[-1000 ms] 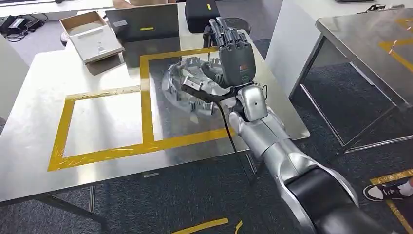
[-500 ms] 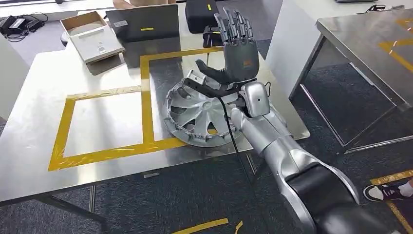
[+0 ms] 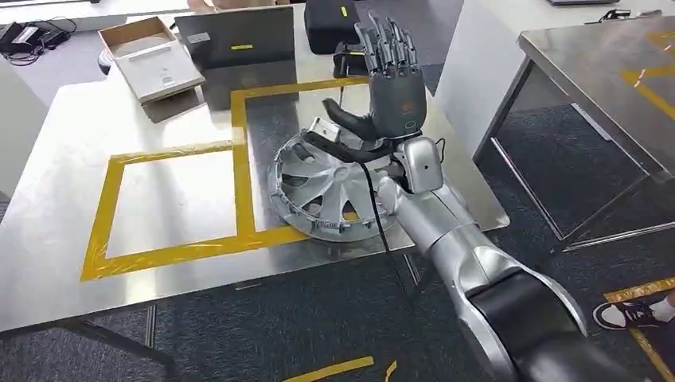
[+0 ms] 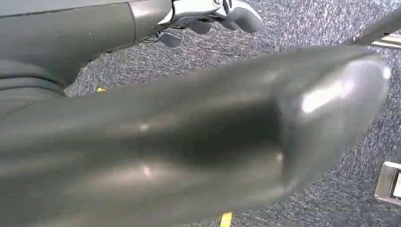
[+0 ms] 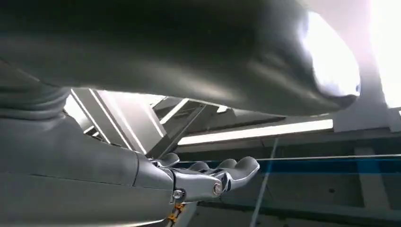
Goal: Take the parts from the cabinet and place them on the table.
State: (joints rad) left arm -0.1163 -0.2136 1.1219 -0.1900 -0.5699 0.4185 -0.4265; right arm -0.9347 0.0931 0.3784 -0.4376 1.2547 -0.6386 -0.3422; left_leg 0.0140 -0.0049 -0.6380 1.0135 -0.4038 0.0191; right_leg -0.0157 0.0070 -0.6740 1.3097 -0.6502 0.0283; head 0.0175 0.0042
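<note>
A silver wheel cover (image 3: 326,191) lies flat on the steel bench (image 3: 64,239), near the bench's front right edge. It rests across the front line of the yellow tape square (image 3: 239,135), partly inside the right-hand square and partly over the tape.

The right hand (image 3: 388,91) is raised just above and behind the wheel cover, palm turned toward the bench's far side, fingers (image 3: 386,40) straight and spread upward, thumb (image 3: 338,115) angled out over the cover's far rim. It is released — nothing sits in it, and it stands apart from the cover. In the right wrist view the hand (image 5: 208,177) appears with its fingers extended against ceiling lights, with nothing between them.

In the left wrist view the left hand (image 4: 213,16) hangs over grey carpet (image 4: 307,28), its fingers extended open, and no object shows in them.

At the far side of the bench lie an open cardboard box (image 3: 147,57) and a dark flat case (image 3: 235,36), with a black bag (image 3: 330,24) beside it. A second steel bench (image 3: 605,72) stands to the right — well apart — and a shoe (image 3: 633,312) shows at the right edge on the floor.
</note>
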